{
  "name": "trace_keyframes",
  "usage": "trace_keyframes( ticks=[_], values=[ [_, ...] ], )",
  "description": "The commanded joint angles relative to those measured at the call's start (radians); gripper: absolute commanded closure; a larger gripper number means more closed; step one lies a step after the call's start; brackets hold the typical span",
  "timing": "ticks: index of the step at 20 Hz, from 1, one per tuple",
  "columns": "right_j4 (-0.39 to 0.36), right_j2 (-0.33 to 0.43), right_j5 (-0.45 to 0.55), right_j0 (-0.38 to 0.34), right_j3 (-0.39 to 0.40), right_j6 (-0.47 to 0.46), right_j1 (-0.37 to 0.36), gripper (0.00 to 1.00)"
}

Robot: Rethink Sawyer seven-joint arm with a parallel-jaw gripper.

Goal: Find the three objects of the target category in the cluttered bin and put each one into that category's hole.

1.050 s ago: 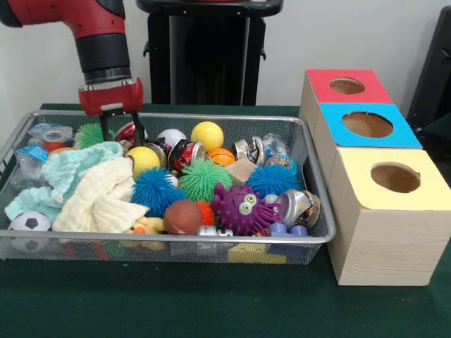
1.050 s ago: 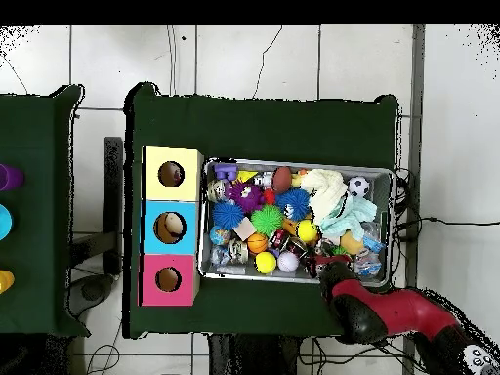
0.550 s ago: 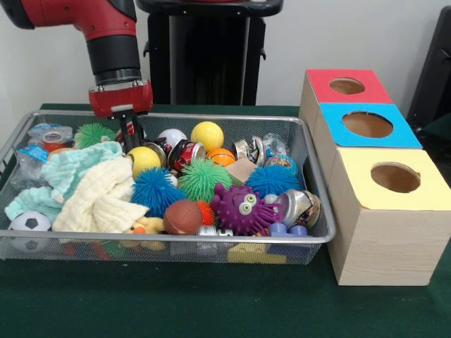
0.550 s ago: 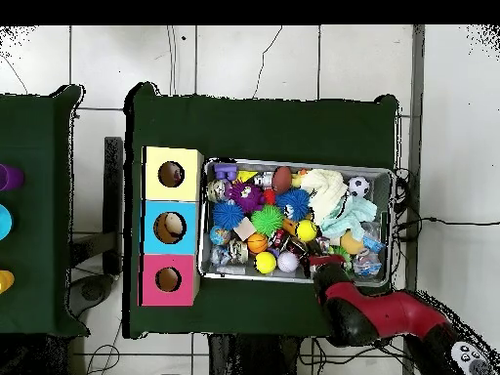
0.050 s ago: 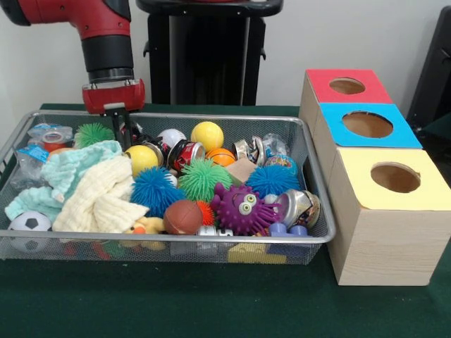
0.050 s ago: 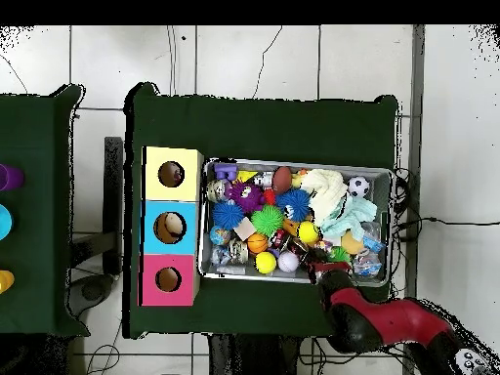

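1. One wire-mesh bin (image 5: pixel 318 211) sits on the green table (image 5: pixel 211 310), crammed with toys.
2. Three boxes stand in a row at the bin's 3 o'clock side in the front view: one red-topped box (image 5: pixel 320 86), one blue-topped box (image 5: pixel 338 130) and one yellow-topped box (image 5: pixel 384 211), each with one round hole.
3. Spiky balls, counted: two blue (image 5: pixel 153 189), two green (image 5: pixel 204 177), one small orange, plus one purple spiky toy with eyes (image 5: pixel 239 208).
4. Smooth balls: two yellow (image 5: pixel 207 135), one white (image 5: pixel 172 137), one soccer ball (image 5: pixel 28 222), one brown football (image 5: pixel 182 217), one small orange basketball (image 5: pixel 221 156).
5. Two cloths lie at the bin's 9 o'clock side: one mint (image 5: pixel 70 165), one cream (image 5: pixel 99 197).
6. One gripper (image 5: pixel 124 134) hangs at the bin's 11 o'clock corner, tips down among the clutter beside a crushed can (image 5: pixel 184 153); whether its jaws are wide or narrow cannot be told.
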Motion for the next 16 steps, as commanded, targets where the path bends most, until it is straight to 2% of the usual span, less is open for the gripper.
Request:
trace_keyframes(
  ticks=[1, 5, 12, 16],
  values=[
    [0.048, 0.021, 0.065, 0.005, 0.031, 0.097, -0.131, 1.0],
    [0.096, 0.039, 0.097, 0.015, 0.097, 0.105, -0.217, 1.0],
    [0.166, 0.021, 0.104, 0.062, 0.168, 0.113, -0.309, 1.0],
    [0.187, 0.009, 0.105, 0.084, 0.171, 0.107, -0.313, 1.0]
  ],
)
